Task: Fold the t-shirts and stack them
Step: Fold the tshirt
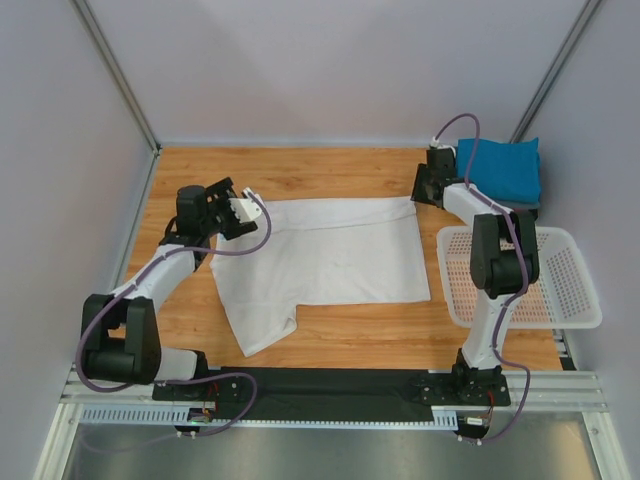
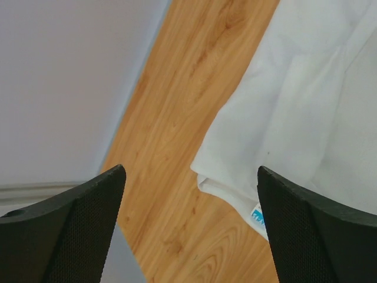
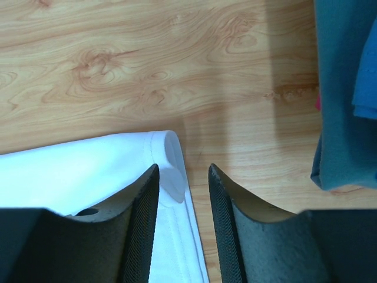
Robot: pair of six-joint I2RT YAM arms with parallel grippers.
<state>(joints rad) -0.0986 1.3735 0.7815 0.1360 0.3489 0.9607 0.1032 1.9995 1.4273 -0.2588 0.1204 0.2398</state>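
Note:
A white t-shirt [image 1: 325, 255] lies spread on the wooden table, one sleeve pointing to the near left. My left gripper [image 1: 232, 212] is wide open over the shirt's far-left corner. That corner [image 2: 235, 171], with a blue label, lies below and between the fingers [image 2: 88, 224]. My right gripper [image 1: 428, 185] is open over the far-right corner. The white hem [image 3: 171, 159] lies flat on the table in the gap between its jaws. A folded teal t-shirt [image 1: 500, 168] rests on a dark grey one [image 1: 520, 207] at the back right. The stack also shows in the right wrist view [image 3: 344, 88].
A white mesh basket [image 1: 565, 280] stands at the right edge of the table, beside the right arm. Grey walls close the table at the left, back and right. Bare wood [image 1: 380, 335] shows in front of the shirt.

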